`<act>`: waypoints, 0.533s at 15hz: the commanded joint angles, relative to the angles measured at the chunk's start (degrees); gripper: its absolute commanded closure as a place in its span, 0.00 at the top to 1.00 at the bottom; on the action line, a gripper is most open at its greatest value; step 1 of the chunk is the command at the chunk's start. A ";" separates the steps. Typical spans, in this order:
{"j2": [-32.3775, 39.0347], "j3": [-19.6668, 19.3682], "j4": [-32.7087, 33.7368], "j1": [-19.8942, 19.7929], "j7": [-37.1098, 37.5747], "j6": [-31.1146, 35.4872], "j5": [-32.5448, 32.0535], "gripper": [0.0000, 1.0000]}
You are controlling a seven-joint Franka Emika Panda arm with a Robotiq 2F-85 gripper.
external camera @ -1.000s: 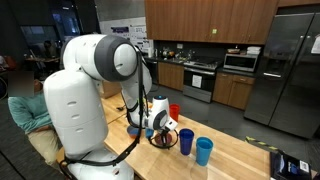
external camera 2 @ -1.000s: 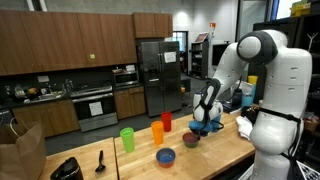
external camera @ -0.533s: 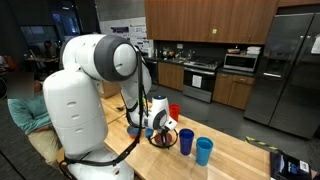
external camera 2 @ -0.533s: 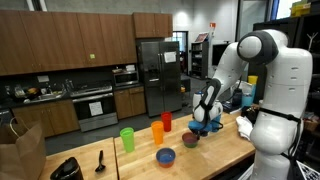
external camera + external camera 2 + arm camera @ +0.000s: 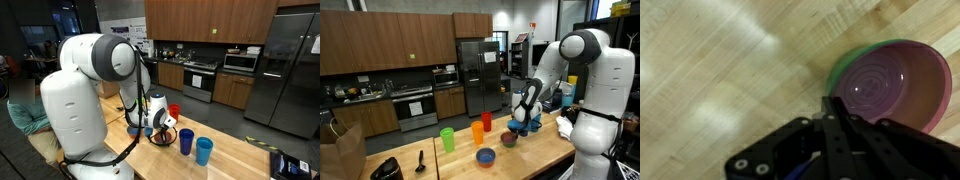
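On the wooden table, just next to my gripper, sits the bowl. In the wrist view it lies to the right of the fingertips and a little ahead of them. It is pink inside, and its green edge comes in between the fingers. The bowl is round, so it has no long side to line up with. What counts is which way it lies: off to the right, with only its rim between the fingers. My gripper is squeezed tight, both fingers pressed together, with the bowl's thin rim caught between them. In an exterior view the two blue cups stand near the bowl, on the side away from the arm.
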 commanded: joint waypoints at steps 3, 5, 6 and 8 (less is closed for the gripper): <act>-4.09 1.13 -0.91 1.06 0.57 0.98 -0.31 0.01; -4.66 1.82 -0.98 1.37 -0.37 1.20 0.81 0.01; -4.83 2.19 -0.93 1.36 -0.24 1.27 0.58 0.01; -5.27 2.91 -0.88 0.87 1.00 1.55 -0.99 0.01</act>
